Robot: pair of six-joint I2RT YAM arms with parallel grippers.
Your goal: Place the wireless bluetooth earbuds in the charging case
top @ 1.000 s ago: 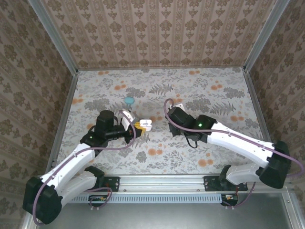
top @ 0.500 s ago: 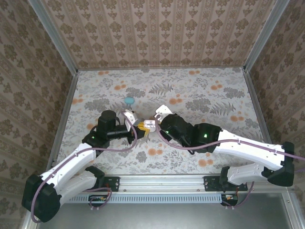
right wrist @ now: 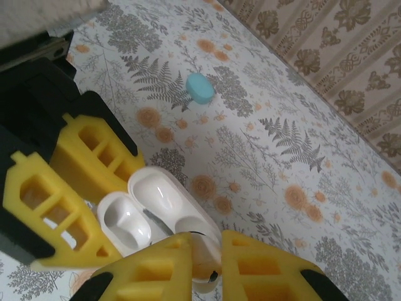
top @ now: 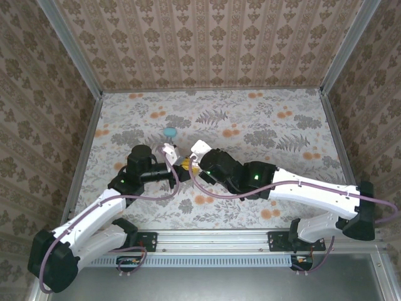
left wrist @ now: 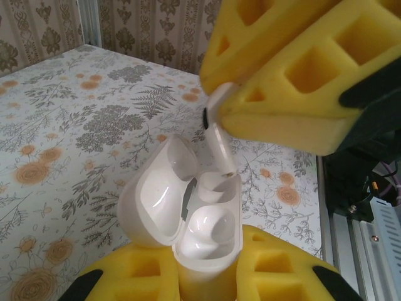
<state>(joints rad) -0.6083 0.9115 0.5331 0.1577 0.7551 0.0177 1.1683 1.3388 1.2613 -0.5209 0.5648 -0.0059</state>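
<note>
**Left gripper** [left wrist: 207, 276]: its yellow foam pads were closed on the lower body of the white charging case [left wrist: 210, 226], one pad on either side. The case was held upright, with its mouth turned towards the right gripper. The lid [left wrist: 156, 194] stood hinged open, leaning off to one side of the two wells and clear of the opening.

**Right gripper** [right wrist: 205, 266]: its pads were pinched on a white earbud [left wrist: 220, 147]. The head sat between the fingertips and the stem pointed down out of them. The stem tip was at the mouth of the well farther from the left gripper's pads. Whether it touched the rim could not be told.

**Obstructions:** The right gripper's pads overhung the case, above and off to one side of the left gripper's pads. The two sets of pads were near each other but apart. From overhead, both gripper heads met over the table [top: 282, 125] and covered most of the case.

**Surroundings:** A small teal case [right wrist: 200, 88], seemingly closed, lay on the floral table covering. It was beyond the right gripper's fingertips and well apart from the white case. Patterned walls [top: 207, 44] enclosed the table beyond and to either side of the grippers. A metal rail [top: 219, 238] ran behind both wrists.
</note>
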